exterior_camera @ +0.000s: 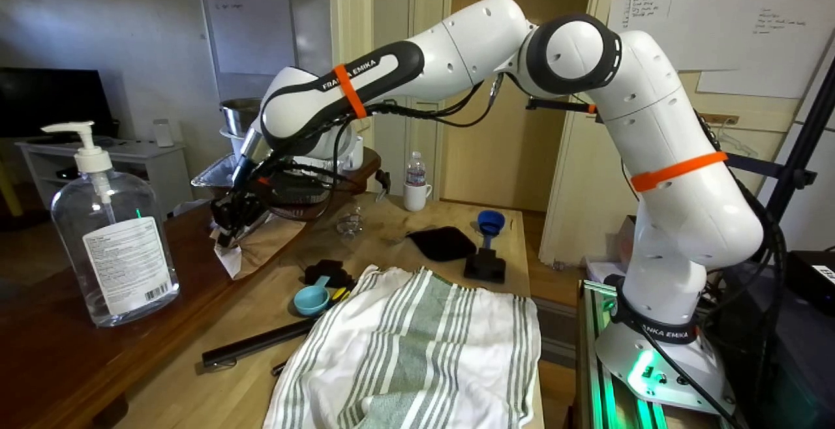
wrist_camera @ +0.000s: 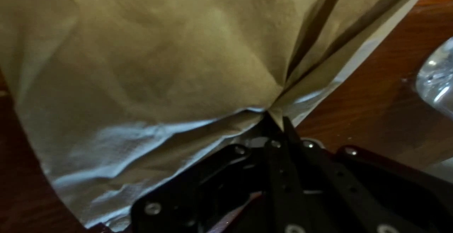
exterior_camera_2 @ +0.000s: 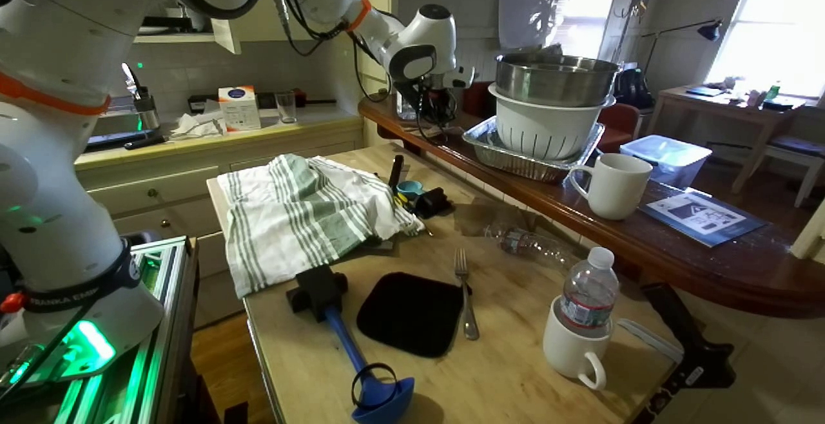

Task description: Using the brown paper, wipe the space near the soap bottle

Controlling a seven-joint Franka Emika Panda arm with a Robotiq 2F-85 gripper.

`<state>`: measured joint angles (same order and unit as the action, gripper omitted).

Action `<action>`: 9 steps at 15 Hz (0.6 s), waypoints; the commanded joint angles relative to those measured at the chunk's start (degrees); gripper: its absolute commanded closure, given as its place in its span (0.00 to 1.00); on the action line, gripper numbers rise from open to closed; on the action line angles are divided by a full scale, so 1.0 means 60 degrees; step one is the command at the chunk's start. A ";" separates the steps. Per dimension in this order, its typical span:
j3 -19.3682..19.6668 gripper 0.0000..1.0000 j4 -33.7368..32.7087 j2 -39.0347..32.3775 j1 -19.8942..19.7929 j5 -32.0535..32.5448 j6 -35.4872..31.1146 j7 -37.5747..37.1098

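My gripper (exterior_camera: 226,238) is shut on the brown paper (exterior_camera: 264,250) over the dark red-brown wooden ledge. In the wrist view the fingertips (wrist_camera: 277,123) pinch an edge of the paper (wrist_camera: 184,56), which fans out creased from them. In an exterior view the paper hangs past the ledge's edge. The clear soap bottle (exterior_camera: 127,259), with a white pump and label, stands upright on the ledge, apart from the gripper. A rounded clear object (wrist_camera: 439,79) at the wrist view's right edge looks like the bottle. The gripper (exterior_camera_2: 441,124) partly hides the paper in an exterior view.
The raised ledge (exterior_camera_2: 515,182) also bears a foil tray (exterior_camera_2: 480,137) with a white colander (exterior_camera_2: 548,121) and metal bowl (exterior_camera_2: 557,82), plus a mug (exterior_camera_2: 615,182). A striped towel (exterior_camera: 417,344), blue ladle (exterior_camera: 490,223) and plastic bottle (exterior_camera_2: 535,243) lie on the lower table.
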<state>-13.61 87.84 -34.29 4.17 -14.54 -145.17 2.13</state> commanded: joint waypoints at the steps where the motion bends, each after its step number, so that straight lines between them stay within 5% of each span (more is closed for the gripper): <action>1: 0.1165 0.99 -0.0519 -0.0354 0.0898 0.1229 0.0676 -0.1271; 9: 0.2307 0.99 -0.2176 -0.1177 0.2103 0.2509 0.1601 -0.4136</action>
<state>-1.84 80.03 -36.87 14.58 -2.02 -138.26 -17.45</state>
